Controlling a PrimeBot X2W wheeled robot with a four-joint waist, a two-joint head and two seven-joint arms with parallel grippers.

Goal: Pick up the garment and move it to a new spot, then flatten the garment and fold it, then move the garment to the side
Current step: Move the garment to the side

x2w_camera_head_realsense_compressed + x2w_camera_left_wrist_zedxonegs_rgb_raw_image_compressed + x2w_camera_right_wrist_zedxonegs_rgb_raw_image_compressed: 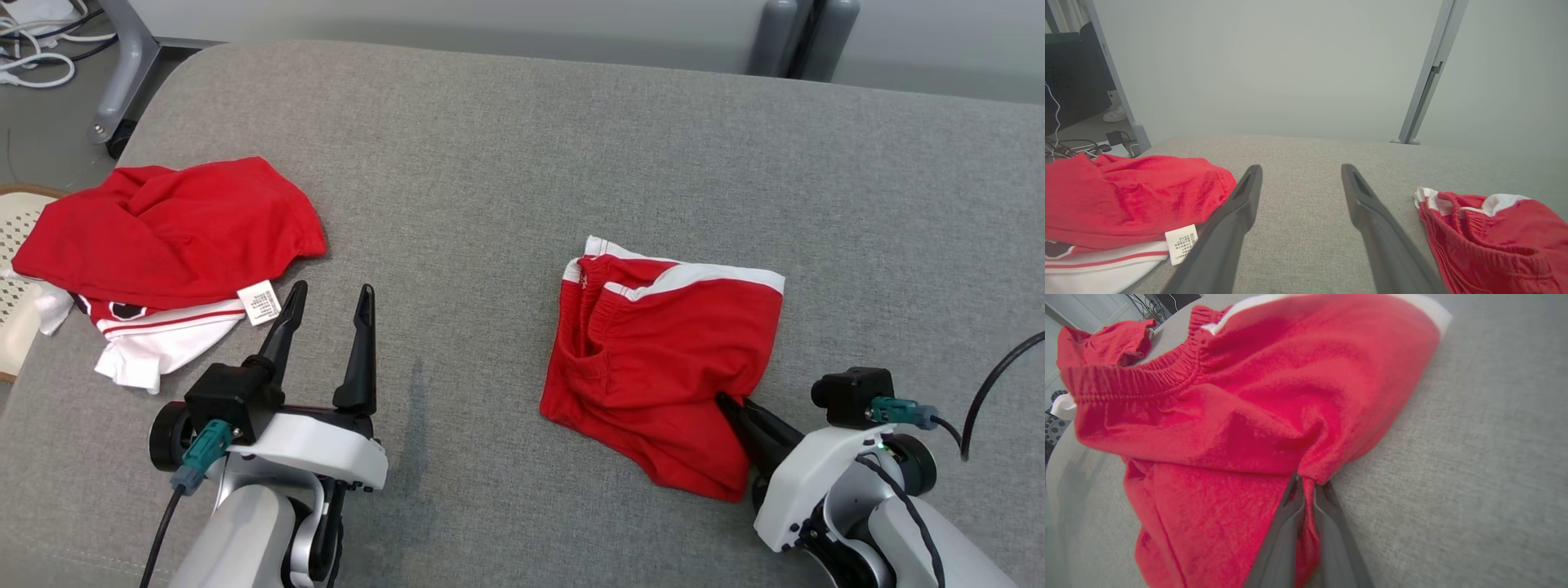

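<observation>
Pinching folded red white-trimmed shorts [653, 351] at its fingertips, right gripper [723, 400] looks set to slide them aside; left gripper [331, 294] gapes empty.

The garment [665, 359] is laid right of centre on the bench [490, 163]. A clothes heap [163, 237] is set far left.

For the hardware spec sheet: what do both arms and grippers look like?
Left gripper: two long, tapered matte-black fingers on a black block, white wrist shell, pale grey forearm, teal connector with a black cable. Right gripper: same build, plus a small green light on its white shell.
</observation>
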